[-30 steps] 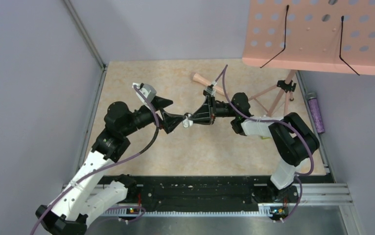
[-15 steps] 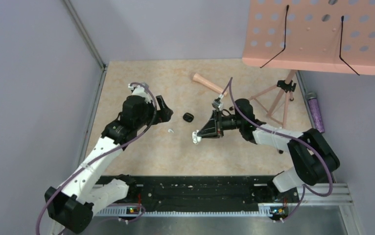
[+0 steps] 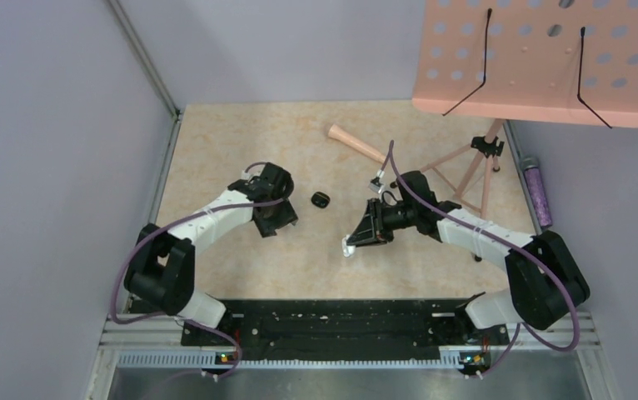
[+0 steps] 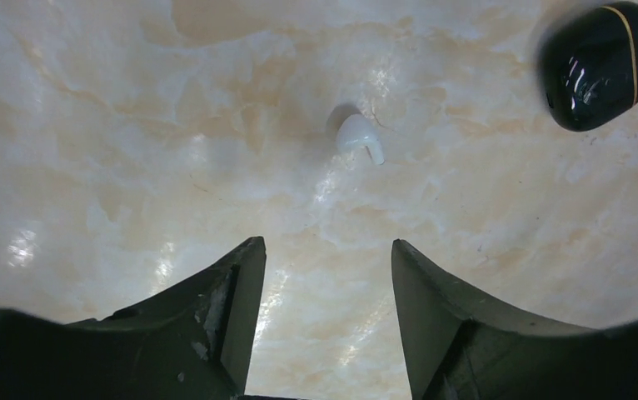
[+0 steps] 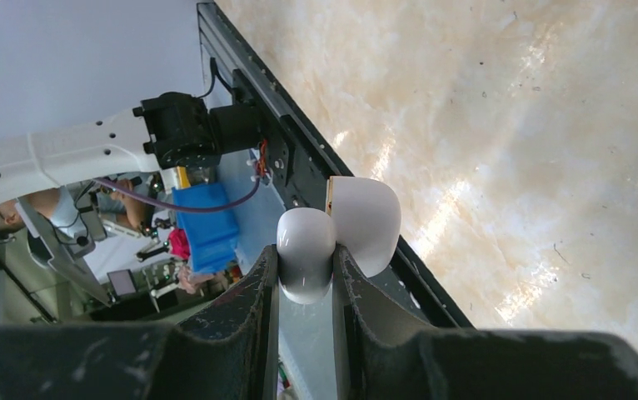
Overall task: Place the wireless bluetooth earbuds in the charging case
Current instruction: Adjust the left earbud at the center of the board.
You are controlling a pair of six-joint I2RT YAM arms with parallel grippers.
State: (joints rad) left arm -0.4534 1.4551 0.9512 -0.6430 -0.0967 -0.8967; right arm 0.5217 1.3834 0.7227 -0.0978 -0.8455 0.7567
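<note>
Case (image 5: 357, 218), lower half in sight between fingers (image 5: 241, 321) of right hand (image 5: 306, 262)

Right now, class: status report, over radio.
Left fingers open, earbud lying loose ahead. Right fingers shut on white charging case. Black pod near earbud, not touching.

The bench (image 4: 132, 100) has a polished top patterned like beige marble, and it throws back bright glints. The earbud (image 4: 357, 137) lying on it is smooth white plastic with a soft sheen. The black pod (image 4: 599, 65) is glossy, almost mirror-like, with a thin gold line. The left claw (image 4: 324, 250) is matt black plastic, scuffed and grainy at its tips. The right claw (image 5: 306, 254) has the same rough matt finish, and the charging case (image 5: 366, 221) in it is smooth, glossy white plastic.
</note>
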